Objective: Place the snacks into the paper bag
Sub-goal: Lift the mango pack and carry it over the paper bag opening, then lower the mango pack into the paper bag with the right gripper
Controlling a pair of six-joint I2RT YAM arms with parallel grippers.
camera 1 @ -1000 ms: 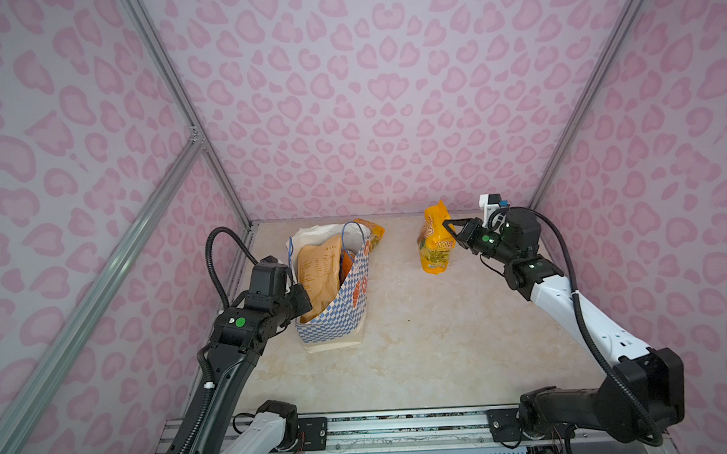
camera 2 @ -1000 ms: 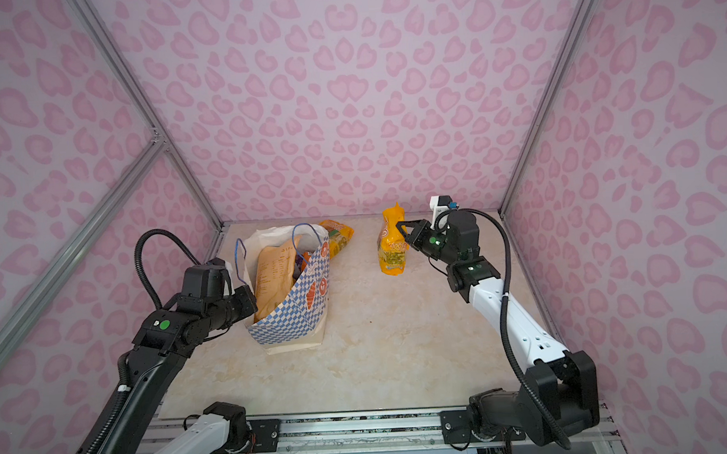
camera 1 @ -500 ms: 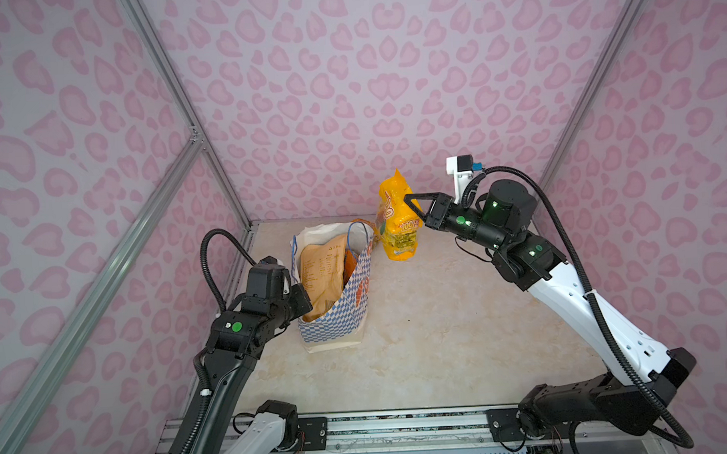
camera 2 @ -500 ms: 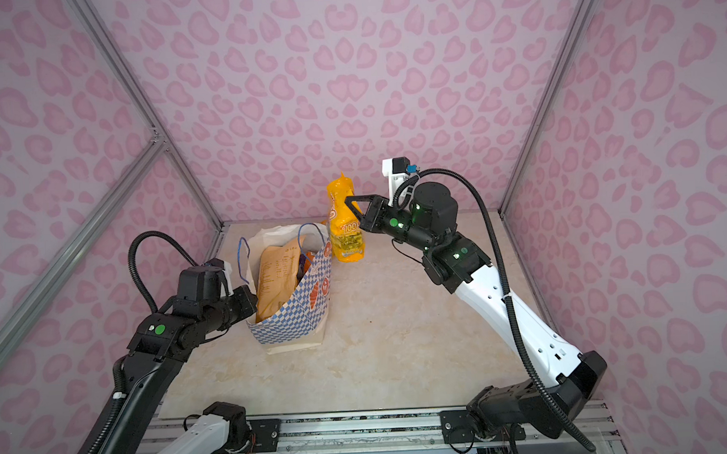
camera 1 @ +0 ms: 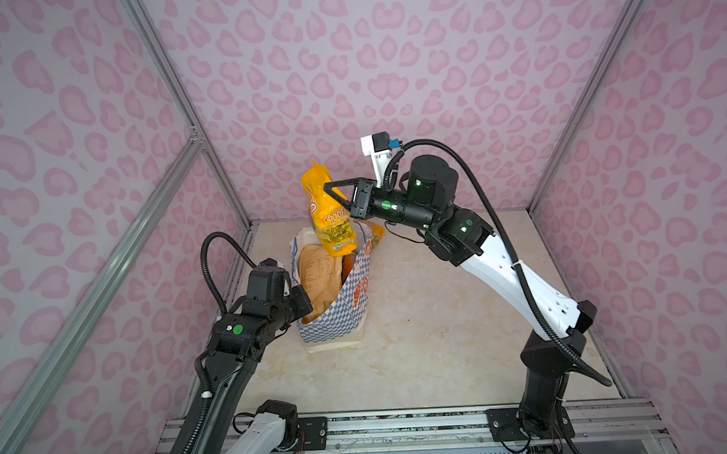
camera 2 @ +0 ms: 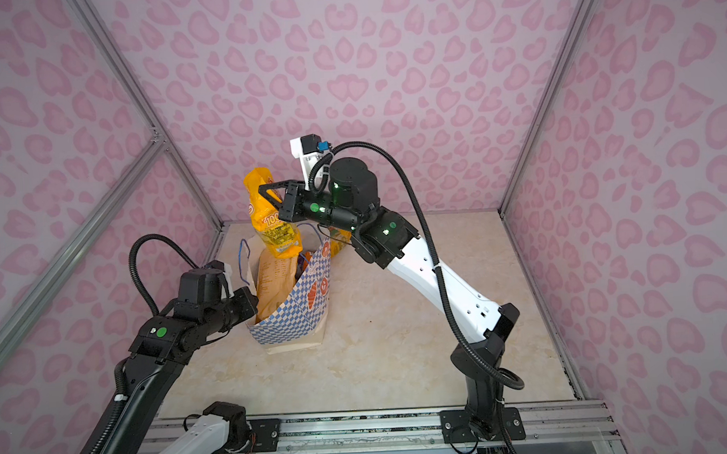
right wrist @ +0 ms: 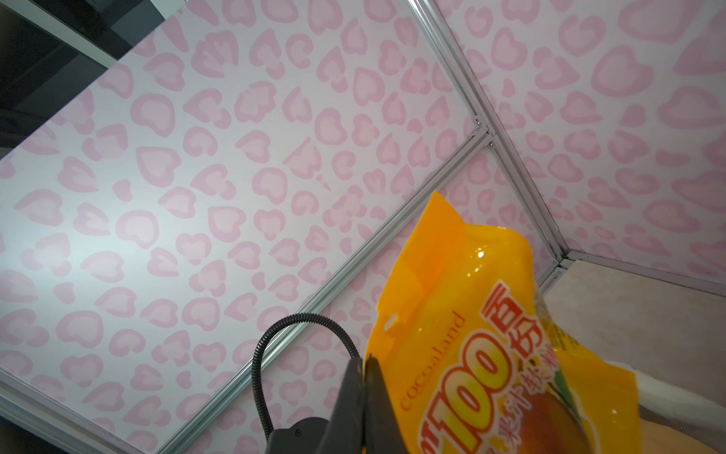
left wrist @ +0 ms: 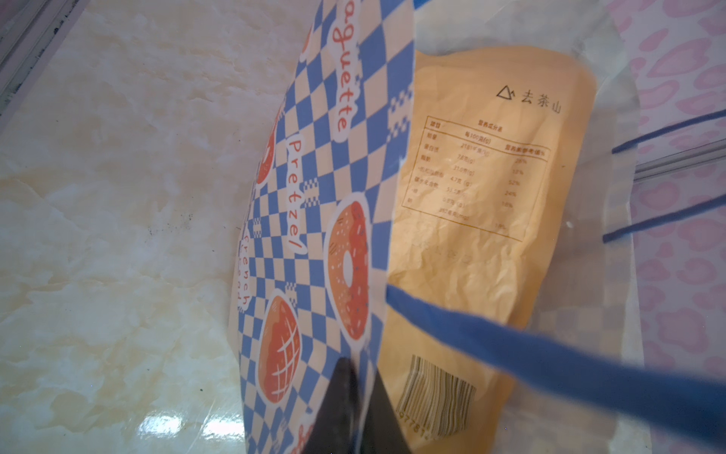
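The table (camera 1: 432, 342) fills the lower middle of both top views. On it, left of centre, the bag (camera 1: 336, 320) stands open where it stood 1 second ago. The pouch (camera 1: 318, 275) stands upright inside it, and in the left wrist view its printed face (left wrist: 471, 188) fills the right half.

The yellow packet (camera 1: 331, 223) is what has moved. 1 second ago it hung right of centre near the back wall, well apart from the bag. Now it hangs upright just above centre, with its lower edge at the bag's mouth, above the pouch. 1 orange packet (camera 1: 377, 235) lies on the table just beside the bag's upper right, partly hidden.

The right gripper (camera 1: 328, 187) is pressed together on the yellow packet's side edge, shown at the bottom middle of the right wrist view (right wrist: 363, 365). The left gripper (left wrist: 361, 377), at the bottom centre of its view, still pinches the bag's checkered wall between 2 fingers, likely to steady the mouth.

So the carry is still going on and lowering the packet into the bag is probably next. With the orange packet outside, the task is unfinished.
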